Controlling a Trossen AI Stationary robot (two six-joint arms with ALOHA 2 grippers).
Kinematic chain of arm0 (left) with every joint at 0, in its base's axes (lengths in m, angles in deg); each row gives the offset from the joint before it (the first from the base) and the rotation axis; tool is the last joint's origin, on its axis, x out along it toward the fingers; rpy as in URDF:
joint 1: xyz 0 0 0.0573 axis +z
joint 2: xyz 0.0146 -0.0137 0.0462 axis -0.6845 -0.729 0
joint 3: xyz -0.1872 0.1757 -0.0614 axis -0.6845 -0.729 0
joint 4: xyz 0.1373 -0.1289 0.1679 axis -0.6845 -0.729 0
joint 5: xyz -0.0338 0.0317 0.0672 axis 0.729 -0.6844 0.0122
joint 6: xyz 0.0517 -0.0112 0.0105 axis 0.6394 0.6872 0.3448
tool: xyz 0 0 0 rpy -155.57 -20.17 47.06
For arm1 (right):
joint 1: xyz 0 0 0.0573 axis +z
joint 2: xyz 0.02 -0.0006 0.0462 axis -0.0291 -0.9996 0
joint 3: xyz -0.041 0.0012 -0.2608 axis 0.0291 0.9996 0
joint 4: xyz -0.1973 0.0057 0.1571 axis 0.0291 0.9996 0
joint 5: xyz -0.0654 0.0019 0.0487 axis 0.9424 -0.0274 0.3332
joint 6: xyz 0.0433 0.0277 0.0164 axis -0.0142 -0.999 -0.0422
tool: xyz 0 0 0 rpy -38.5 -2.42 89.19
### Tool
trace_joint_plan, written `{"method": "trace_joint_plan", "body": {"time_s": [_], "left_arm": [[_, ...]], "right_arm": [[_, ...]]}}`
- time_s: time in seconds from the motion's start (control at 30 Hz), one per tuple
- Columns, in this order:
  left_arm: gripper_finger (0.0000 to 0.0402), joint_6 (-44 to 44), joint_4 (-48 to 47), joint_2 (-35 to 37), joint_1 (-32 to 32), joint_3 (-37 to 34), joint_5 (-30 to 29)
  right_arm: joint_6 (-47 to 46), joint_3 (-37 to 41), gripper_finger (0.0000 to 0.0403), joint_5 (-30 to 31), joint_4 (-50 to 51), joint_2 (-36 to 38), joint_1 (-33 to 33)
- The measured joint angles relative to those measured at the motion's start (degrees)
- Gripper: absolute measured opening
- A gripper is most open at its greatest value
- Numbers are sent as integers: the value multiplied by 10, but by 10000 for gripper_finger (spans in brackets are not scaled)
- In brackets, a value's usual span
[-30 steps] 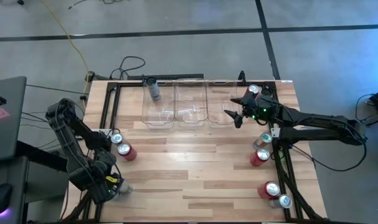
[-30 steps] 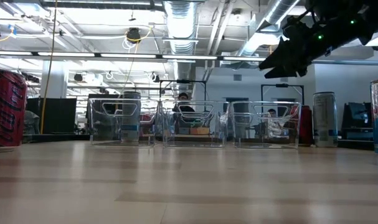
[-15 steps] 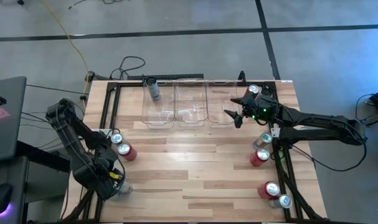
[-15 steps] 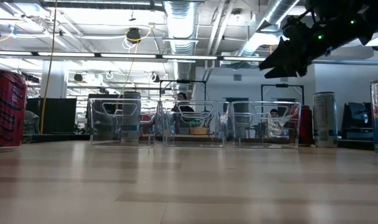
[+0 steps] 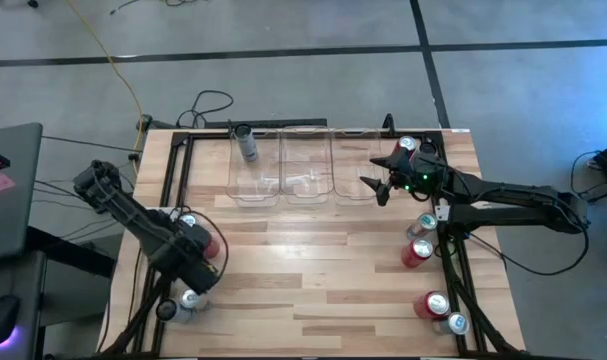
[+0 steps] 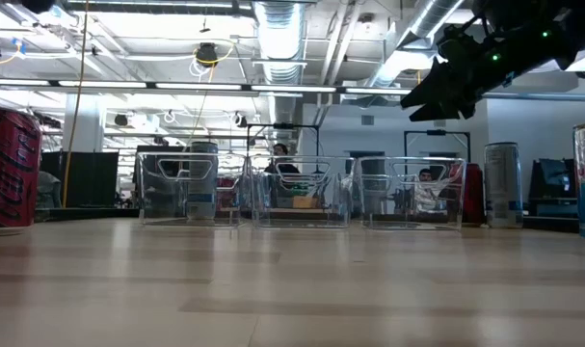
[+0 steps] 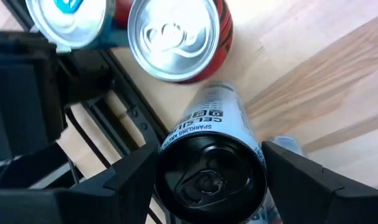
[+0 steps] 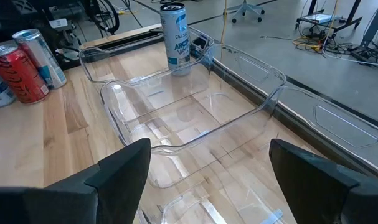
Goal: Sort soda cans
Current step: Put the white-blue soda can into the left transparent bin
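Between left gripper fingers: dark can (seemingly gripped).

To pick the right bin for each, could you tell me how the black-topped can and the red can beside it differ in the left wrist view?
The black-topped can has a dark lid; the red can has a silver one. The black-topped can's body is pale with print; the red can's is red. The left gripper grips the black-topped can between its fingers; the red can stands free. Both show unopened tops.
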Motion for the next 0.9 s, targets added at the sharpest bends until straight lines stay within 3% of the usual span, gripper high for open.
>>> {"method": "trace_joint_plan", "body": {"time_s": [0.2,0.9], "left_arm": [[257,45,0,0,29,0,0],[257,78,15,0,75,1,-28]], "right_arm": [[0,0,350,0,0,0,0],[-6,0,350,0,0,0,0]]}}
